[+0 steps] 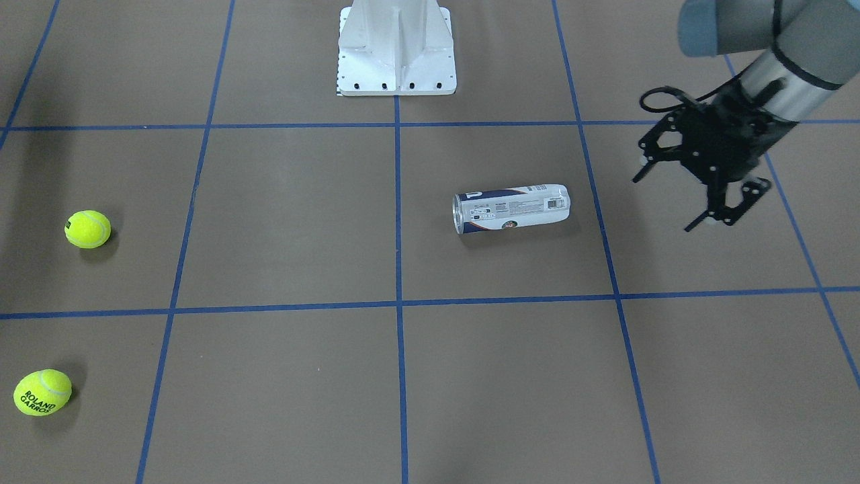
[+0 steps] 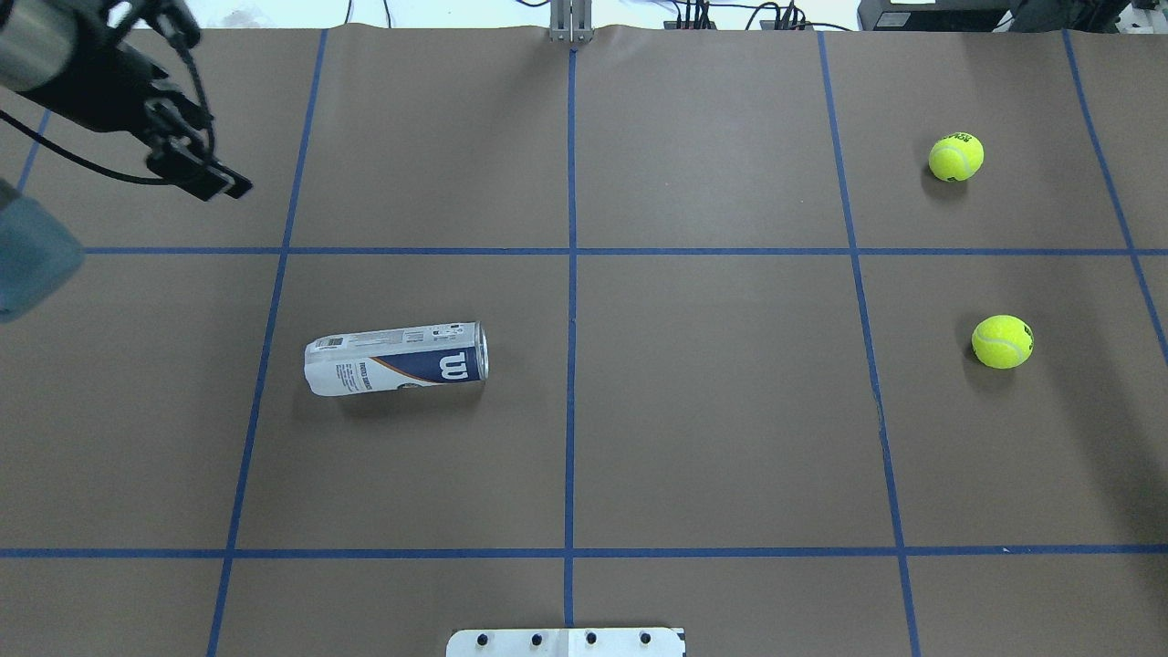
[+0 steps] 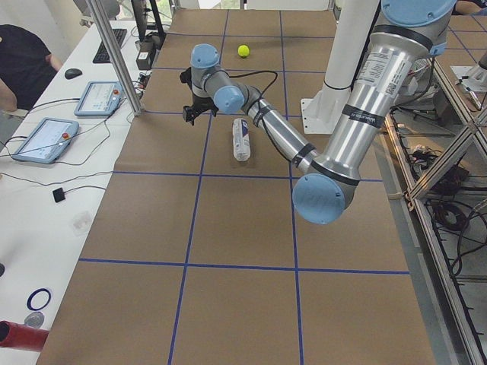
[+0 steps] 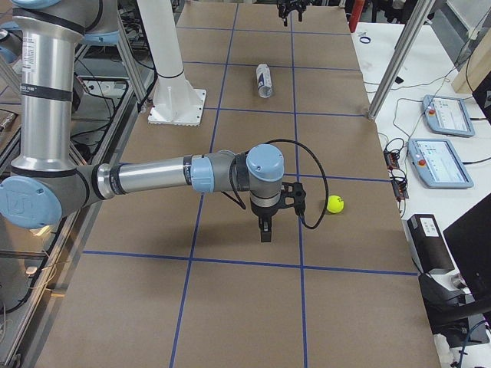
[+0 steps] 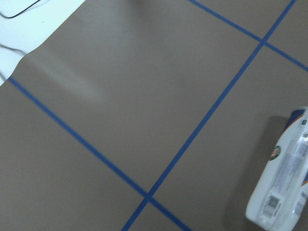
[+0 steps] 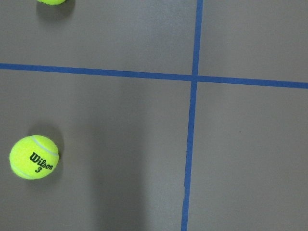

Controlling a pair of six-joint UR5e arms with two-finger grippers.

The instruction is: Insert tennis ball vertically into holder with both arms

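Note:
The holder (image 1: pixel 512 208) lies on its side on the brown table, its open end toward the table's middle. It also shows in the overhead view (image 2: pixel 397 358) and the left wrist view (image 5: pixel 284 187). My left gripper (image 1: pixel 665 202) is open and empty, hovering apart from the holder, beyond its closed end and farther from my base (image 2: pixel 205 169). Two yellow tennis balls (image 2: pixel 1002 341) (image 2: pixel 955 157) rest on the table's right side. My right gripper (image 4: pixel 265 228) shows only in the exterior right view, next to a ball (image 4: pixel 334 204); it is open.
The white pedestal base (image 1: pixel 396 50) stands at the near middle edge. Blue tape lines grid the table. Tablets and cables lie on the white bench (image 4: pixel 445 146) beyond the far edge. The right wrist view shows a ball marked Wilson 3 (image 6: pixel 33 157).

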